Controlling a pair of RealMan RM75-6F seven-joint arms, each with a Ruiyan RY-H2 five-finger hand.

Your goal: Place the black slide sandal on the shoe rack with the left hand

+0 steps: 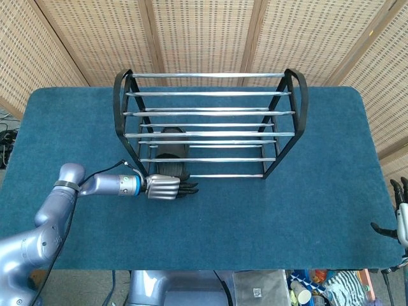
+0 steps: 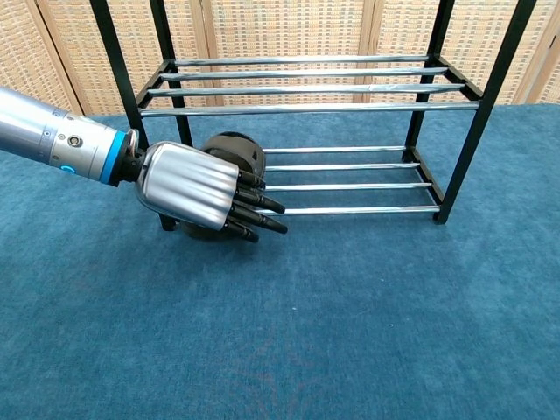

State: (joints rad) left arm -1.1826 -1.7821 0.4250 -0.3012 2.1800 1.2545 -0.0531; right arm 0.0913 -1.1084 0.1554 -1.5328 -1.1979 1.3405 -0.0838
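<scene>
The smooth silver left hand (image 2: 194, 187) lies just in front of the rack's left end, its black fingers (image 2: 262, 203) stretched out flat and apart, holding nothing. Just behind it the rounded black slide sandal (image 2: 238, 154) rests on the lowest chrome rods of the black-framed shoe rack (image 1: 210, 115), on the blue carpeted counter (image 1: 255, 217)

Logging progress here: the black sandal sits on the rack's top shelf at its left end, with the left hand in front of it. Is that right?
Not quite. The sandal lies on the rack's bottom shelf, not the top one; the chest view shows it on the lower bars, with the upper bars bare. It is at the left end, and the left hand is in front of it with fingers extended.
</scene>
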